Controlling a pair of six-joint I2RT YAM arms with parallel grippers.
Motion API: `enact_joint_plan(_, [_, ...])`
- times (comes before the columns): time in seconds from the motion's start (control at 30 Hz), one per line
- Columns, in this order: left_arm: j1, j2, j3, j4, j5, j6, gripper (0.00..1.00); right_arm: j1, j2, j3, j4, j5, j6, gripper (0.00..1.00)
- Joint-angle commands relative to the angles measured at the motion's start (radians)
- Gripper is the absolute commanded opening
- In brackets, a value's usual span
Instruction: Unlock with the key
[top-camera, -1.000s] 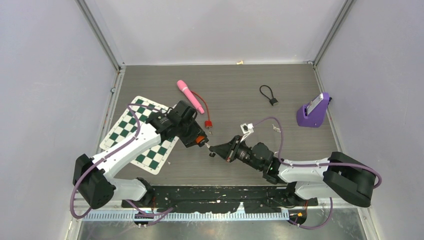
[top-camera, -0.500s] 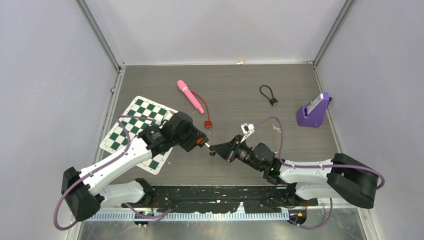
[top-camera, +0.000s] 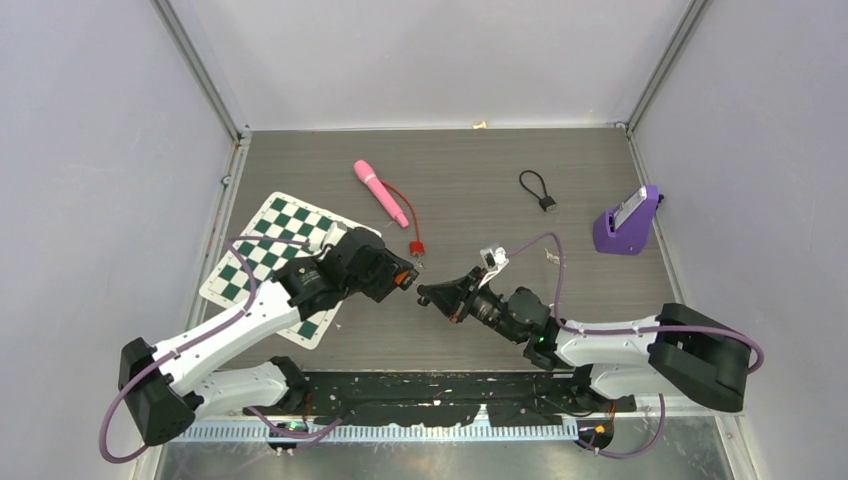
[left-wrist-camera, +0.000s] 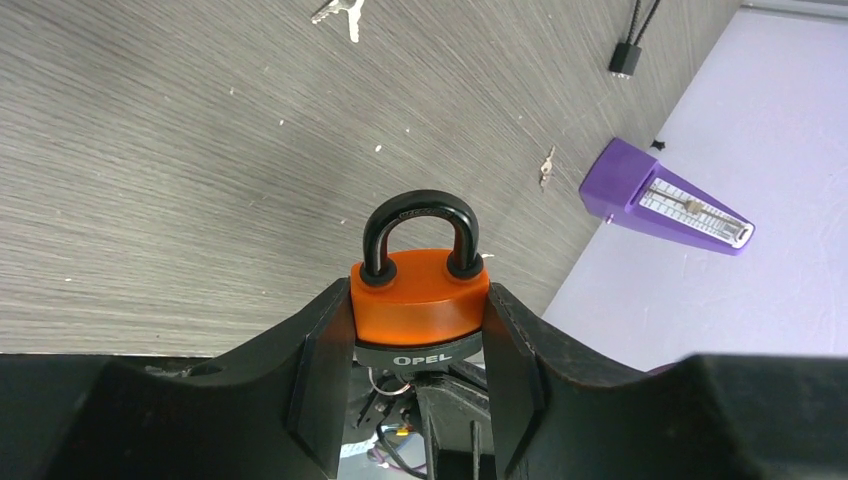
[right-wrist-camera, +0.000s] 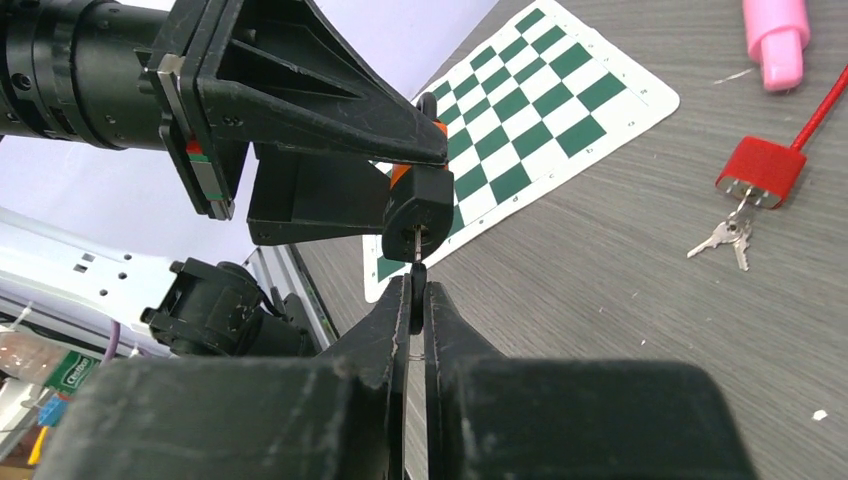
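Note:
My left gripper (left-wrist-camera: 420, 312) is shut on the sides of an orange padlock (left-wrist-camera: 420, 300) and holds it above the table, black shackle pointing away. Its black base (right-wrist-camera: 418, 212) with the keyhole faces my right gripper (right-wrist-camera: 416, 296). That gripper is shut on the dark head of the key (right-wrist-camera: 416, 288). The key's blade points straight at the keyhole and touches it. How deep it sits cannot be told. In the top view the padlock (top-camera: 404, 279) and the right gripper (top-camera: 427, 293) meet at the table's middle front.
A red padlock (top-camera: 415, 248) with keys (right-wrist-camera: 732, 236) on a red cord lies just behind. Behind it lies a pink stick (top-camera: 380, 192). A chessboard mat (top-camera: 262, 262) lies at the left. A black cable loop (top-camera: 538, 190) and a purple metronome (top-camera: 628, 220) are at the right.
The left gripper has stayed almost in place, turning the padlock toward the right gripper. The right gripper has edged up and left, bringing the key against the lock's base.

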Motion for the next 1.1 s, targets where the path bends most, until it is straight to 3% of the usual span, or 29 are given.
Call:
enact_joint_plan(0.0, [-0.076, -0.006, 0.054, 0.125, 0.216, 0.008, 0.27, -0.01, -0.074, 0.088, 0.026, 0.048, -0.109, 0.05])
enact_joint_plan(0.57, [-0.21, 0.017, 0.019, 0.404, 0.259, 0.08, 0.26, -0.143, -0.021, 0.188, 0.156, -0.265, -0.074, 0.05])
enact_joint_plan(0.77, [-0.223, -0.032, 0.013, 0.451, 0.188, 0.187, 0.28, -0.207, -0.023, 0.2, 0.166, -0.313, -0.025, 0.05])
enact_joint_plan(0.9, [-0.224, -0.059, -0.021, 0.546, 0.202, 0.255, 0.23, -0.238, -0.016, 0.194, 0.186, -0.342, 0.048, 0.05])
enact_joint_plan(1.07, [-0.223, -0.092, -0.074, 0.701, 0.253, 0.344, 0.09, -0.278, 0.008, 0.188, 0.233, -0.394, 0.179, 0.05])
